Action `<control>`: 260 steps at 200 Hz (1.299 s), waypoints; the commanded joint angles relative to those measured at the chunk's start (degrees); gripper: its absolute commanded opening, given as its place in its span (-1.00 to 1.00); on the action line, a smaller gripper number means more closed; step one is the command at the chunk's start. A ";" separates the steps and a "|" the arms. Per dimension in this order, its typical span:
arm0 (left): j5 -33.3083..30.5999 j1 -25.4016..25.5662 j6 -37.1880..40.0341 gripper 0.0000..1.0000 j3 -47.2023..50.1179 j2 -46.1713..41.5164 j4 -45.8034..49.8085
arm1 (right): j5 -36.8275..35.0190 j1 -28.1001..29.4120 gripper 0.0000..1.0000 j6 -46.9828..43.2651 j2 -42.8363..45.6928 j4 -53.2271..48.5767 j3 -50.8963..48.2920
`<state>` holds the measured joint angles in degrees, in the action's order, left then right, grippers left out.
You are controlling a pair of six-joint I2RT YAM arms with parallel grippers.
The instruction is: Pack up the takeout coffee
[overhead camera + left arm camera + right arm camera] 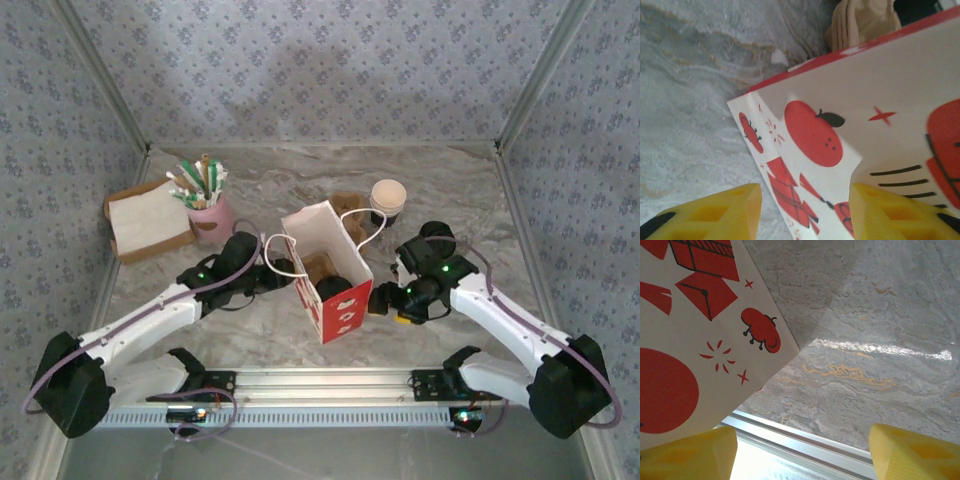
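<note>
Left pincer (283, 281) and right pincer (380, 298), both apart, flank the red paper bag (325, 275) midway along the table's near edge. The black cup (335, 288) seems packed inside. Next, back off without tipping the bag.

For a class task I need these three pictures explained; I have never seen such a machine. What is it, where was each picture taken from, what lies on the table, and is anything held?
Two robot arms are bolted at the near edge of the table, each ending in a two-fingered pincer. The wide picture looks down from above and behind. The other two come from wrist cameras, so the yellow fingers are each pincer's own. In the middle stands a red and white paper bag, open on top, something dark inside. Behind it: a pink cup of stirrers, a cardboard tray of napkins, a tan-topped cup. The left pincer and right pincer flank the bag, both open, holding nothing.
</note>
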<state>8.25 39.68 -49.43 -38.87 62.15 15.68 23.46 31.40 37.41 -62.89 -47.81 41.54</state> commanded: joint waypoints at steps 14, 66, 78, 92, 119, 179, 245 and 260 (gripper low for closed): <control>2.35 -2.17 2.58 -0.01 -3.53 2.85 -3.96 | 0.62 0.85 0.44 1.62 -1.54 2.63 -0.49; 3.77 -4.97 3.91 -0.01 -5.25 6.78 -5.75 | -0.03 0.76 0.44 2.01 -3.80 5.54 0.18; 3.83 -5.85 4.13 0.00 -5.42 6.93 -5.30 | -0.15 0.70 0.44 1.97 -4.29 5.80 0.55; 3.49 -6.74 4.23 0.02 -5.43 6.38 -4.23 | -0.52 0.60 0.44 1.76 -4.19 5.23 0.76; 2.19 -8.08 4.74 0.11 -5.69 3.84 -0.68 | -1.90 -0.32 0.45 1.28 -2.24 3.12 1.06; -2.08 -10.85 7.19 0.46 -9.35 -5.73 12.31 | -11.04 -5.72 0.61 -4.88 7.71 -8.63 9.46; -3.94 -19.43 14.23 0.99 -19.19 -9.97 26.22 | -8.87 -13.17 0.81 -12.99 9.91 -12.04 23.51; -3.58 -22.65 16.16 0.99 -21.76 -9.15 28.05 | -4.56 -15.61 0.87 -13.28 9.19 -10.25 24.84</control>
<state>5.30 20.86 -37.93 -56.23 52.29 37.10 14.50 18.74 27.22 -52.93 -57.21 64.03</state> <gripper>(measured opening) 0.994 0.916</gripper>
